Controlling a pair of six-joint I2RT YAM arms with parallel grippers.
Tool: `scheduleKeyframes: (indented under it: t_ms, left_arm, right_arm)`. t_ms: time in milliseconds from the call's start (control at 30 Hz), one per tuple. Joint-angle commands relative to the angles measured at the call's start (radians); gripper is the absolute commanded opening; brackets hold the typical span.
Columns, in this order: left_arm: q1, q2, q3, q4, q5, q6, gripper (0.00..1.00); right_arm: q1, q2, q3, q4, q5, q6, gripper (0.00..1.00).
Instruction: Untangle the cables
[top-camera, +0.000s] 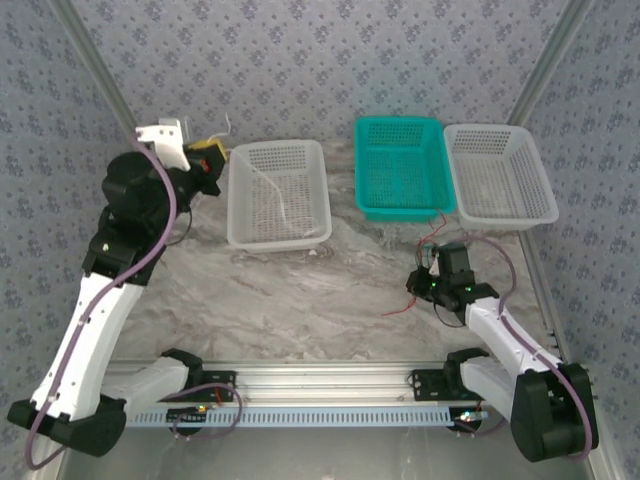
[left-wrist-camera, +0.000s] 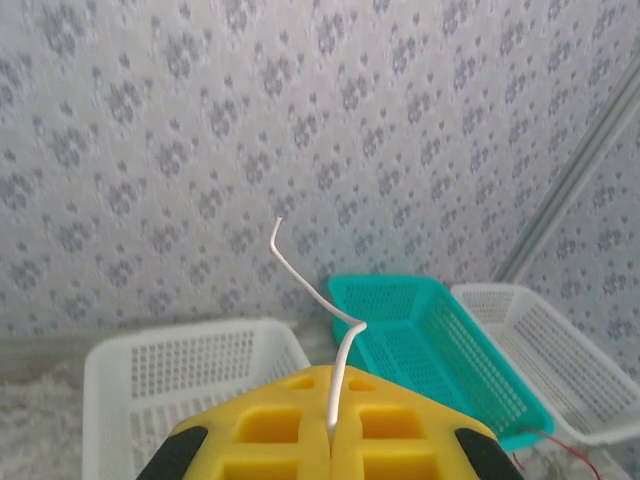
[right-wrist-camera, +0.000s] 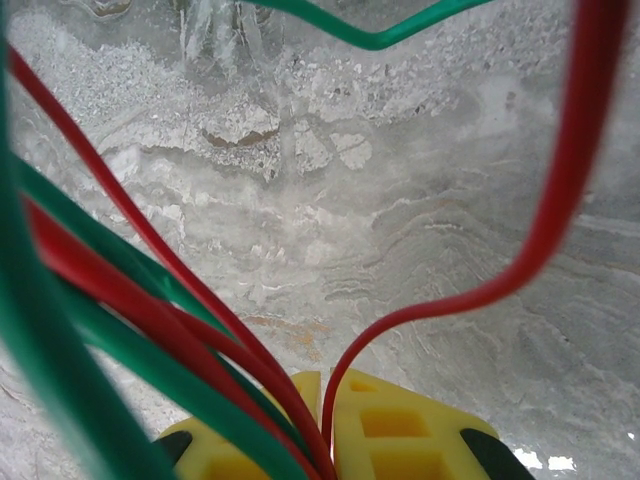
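The grey-white marbled table (top-camera: 300, 300) carries three baskets along its far edge. A white rectangular perforated plastic basket (top-camera: 275, 238) stands left of the middle. A teal perforated plastic basket (top-camera: 400, 213) stands just beside a second white perforated basket (top-camera: 505, 221) toward the far right corner. In front of these two, part of a thin red cable (top-camera: 398, 309) lies on the table.

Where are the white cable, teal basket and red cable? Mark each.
white cable (left-wrist-camera: 356, 323), left wrist view, mid-length bend.
teal basket (top-camera: 398, 121), top external view, far rim.
red cable (right-wrist-camera: 562, 190), right wrist view, right loop.
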Motion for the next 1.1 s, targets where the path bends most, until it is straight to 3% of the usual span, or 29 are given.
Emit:
scheduleKeyframes:
  t_ms: [0, 167, 333, 433, 500, 667, 867, 1067]
  left_arm:
    - [0.018, 0.086, 0.083, 0.059, 0.032, 0.049, 0.00]
    - [0.048, 0.265, 0.156, 0.073, 0.048, 0.046, 0.00]
    - [0.102, 0.413, 0.150, 0.117, 0.155, -0.057, 0.04]
    - [0.109, 0.463, 0.119, 0.119, 0.158, -0.071, 0.27]
    - [0.113, 0.473, 0.094, 0.110, 0.151, -0.073, 0.55]
    - [0.114, 0.416, 0.038, 0.101, 0.150, -0.073, 0.88]
    - [0.101, 0.264, -0.023, 0.085, 0.202, -0.085, 0.94]
    - [-0.037, 0.150, -0.118, 0.059, 0.232, -0.121, 0.92]
  right_arm:
    - [-0.008, -0.017, -0.003, -0.021, -0.006, 0.019, 0.00]
    - [-0.012, -0.025, -0.005, -0.024, -0.008, 0.017, 0.00]
    - [-0.012, -0.039, -0.001, -0.038, -0.015, 0.014, 0.00]
    - [-0.012, -0.059, 0.000, -0.049, -0.015, 0.015, 0.00]
    - [-0.015, -0.073, 0.004, -0.056, -0.014, 0.013, 0.00]
    - [-0.014, -0.084, 0.019, -0.064, -0.021, 0.013, 0.00]
    - [-0.010, -0.079, 0.027, -0.034, -0.054, 0.026, 0.00]
    - [0.078, -0.097, 0.039, 0.077, -0.130, -0.011, 0.00]
